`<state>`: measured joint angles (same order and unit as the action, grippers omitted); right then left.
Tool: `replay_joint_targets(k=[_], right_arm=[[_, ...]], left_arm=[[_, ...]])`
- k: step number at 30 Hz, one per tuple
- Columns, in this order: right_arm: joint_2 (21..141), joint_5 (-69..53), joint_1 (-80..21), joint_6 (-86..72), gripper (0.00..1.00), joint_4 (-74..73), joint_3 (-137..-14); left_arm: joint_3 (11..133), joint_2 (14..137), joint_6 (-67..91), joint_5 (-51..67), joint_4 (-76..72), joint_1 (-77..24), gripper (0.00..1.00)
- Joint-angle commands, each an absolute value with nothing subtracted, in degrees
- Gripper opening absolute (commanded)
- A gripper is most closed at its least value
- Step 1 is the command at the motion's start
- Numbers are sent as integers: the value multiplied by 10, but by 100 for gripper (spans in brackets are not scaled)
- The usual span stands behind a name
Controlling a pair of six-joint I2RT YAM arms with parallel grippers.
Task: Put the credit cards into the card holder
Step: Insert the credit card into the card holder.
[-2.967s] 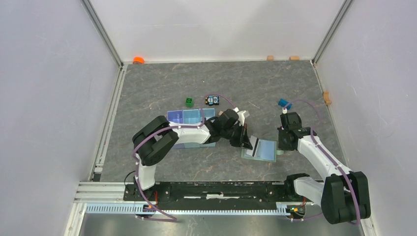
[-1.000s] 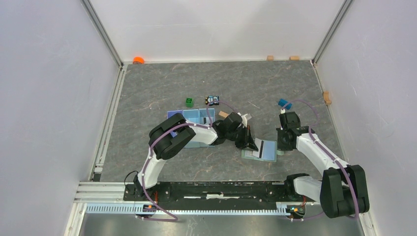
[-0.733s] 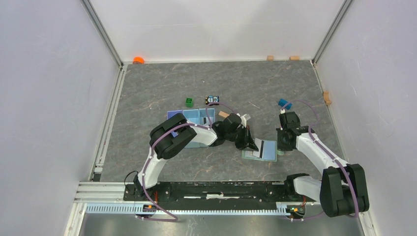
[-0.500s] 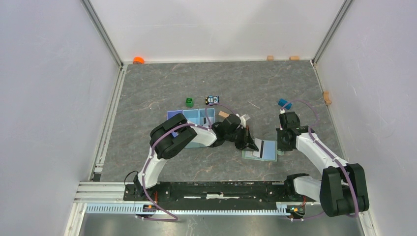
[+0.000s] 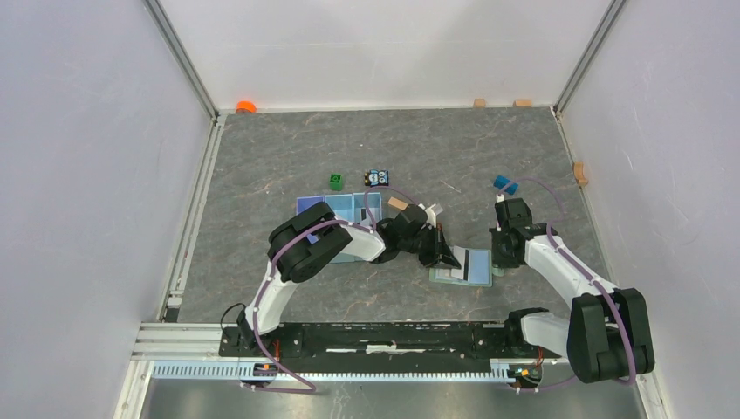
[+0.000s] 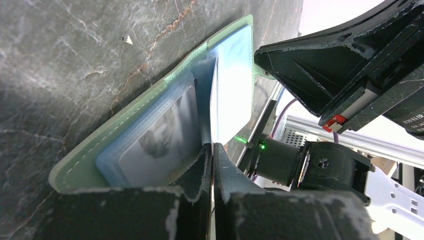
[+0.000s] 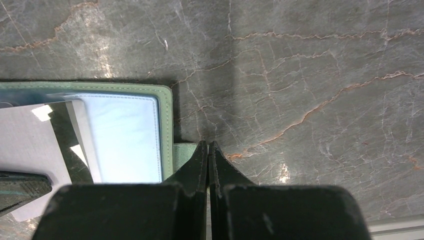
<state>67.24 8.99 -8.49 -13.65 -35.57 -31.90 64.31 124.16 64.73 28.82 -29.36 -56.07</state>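
Observation:
The card holder [image 5: 482, 269] lies open on the table, sage green outside and pale blue inside [image 6: 235, 75] [image 7: 127, 135]. My left gripper [image 5: 445, 255] [image 6: 212, 147] is shut on a whitish credit card [image 6: 214, 107] with a dark stripe [image 7: 62, 132]. The card slants low, face up, with its far end down in the holder's fold. Another card [image 6: 160, 137] sits in the left half's slot. My right gripper [image 5: 497, 262] [image 7: 207, 146] is shut, its tips pressing down at the holder's snap tab [image 7: 186, 149].
A light blue three-compartment tray [image 5: 340, 208] lies behind the left arm. A green cube [image 5: 336, 181], a small toy car [image 5: 376, 177] and a tan block [image 5: 397, 202] stand near it. A blue object [image 5: 504, 183] lies behind the right gripper.
Since three seconds ago the left arm's elbow has sunk and swung right, tipping the card flatter over the holder. Over the last second almost nothing has moved.

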Motion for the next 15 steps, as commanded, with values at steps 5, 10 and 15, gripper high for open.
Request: replay_joint_targets(k=[5, 10, 15], right_arm=[[677, 70, -84, -136, 0, -345, -316], [678, 68, -84, -135, 0, -345, -316], [670, 74, -84, -136, 0, -346, -317]], left_arm=[[636, 1260, 670, 274, -304, -567, 2], [645, 1251, 646, 268, -259, -570, 16], [677, 1228, 584, 245, -162, -570, 27]])
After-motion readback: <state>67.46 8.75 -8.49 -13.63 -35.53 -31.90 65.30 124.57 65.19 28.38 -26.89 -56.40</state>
